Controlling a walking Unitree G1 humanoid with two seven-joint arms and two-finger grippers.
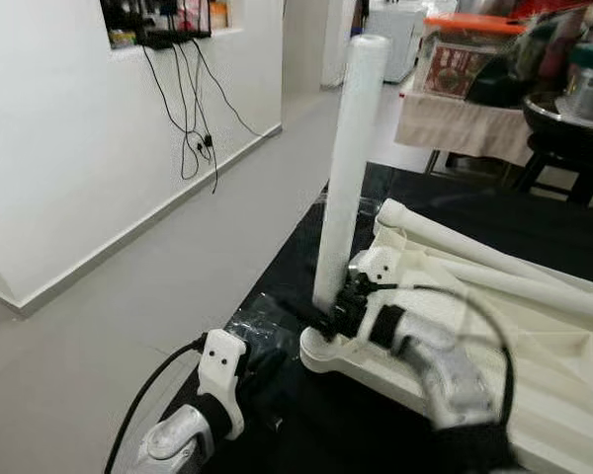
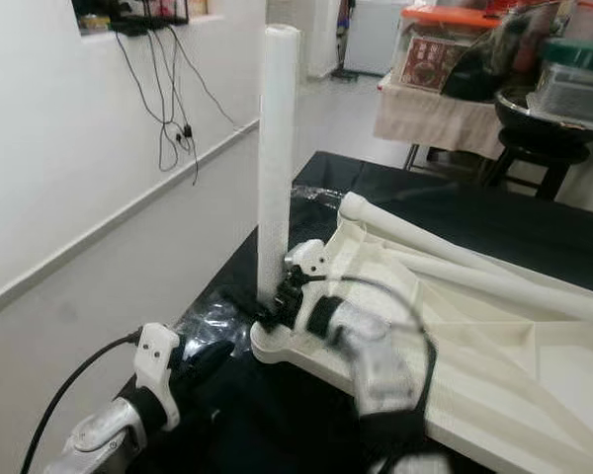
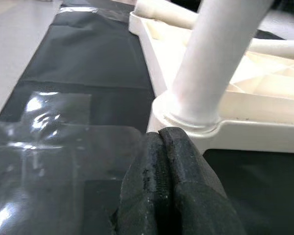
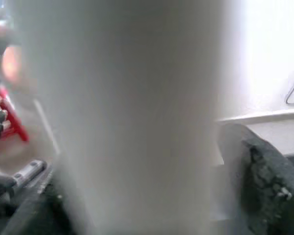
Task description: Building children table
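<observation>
R gripper (image 1: 332,314) is clamped on the white table leg (image 1: 348,168) near its base; in the R wrist view one black finger (image 4: 269,188) sits on each side of the blurred white tube. Leg stands upright in the corner socket of the cream tabletop (image 1: 534,375), which lies upside down on a black mat (image 1: 277,267) on the work table. Other legs (image 1: 474,242) lie flat across the tabletop's underside.

L gripper (image 3: 169,183) has its fingers pressed together, nothing betw. them, tip just beside the socket rim, low over the mat w/ a clear plastic sheet (image 3: 44,142) taped on it.

Bkgd: white wall w/ dangling cables (image 1: 193,109), a cloth-covered table (image 1: 465,123) holding boxes.
</observation>
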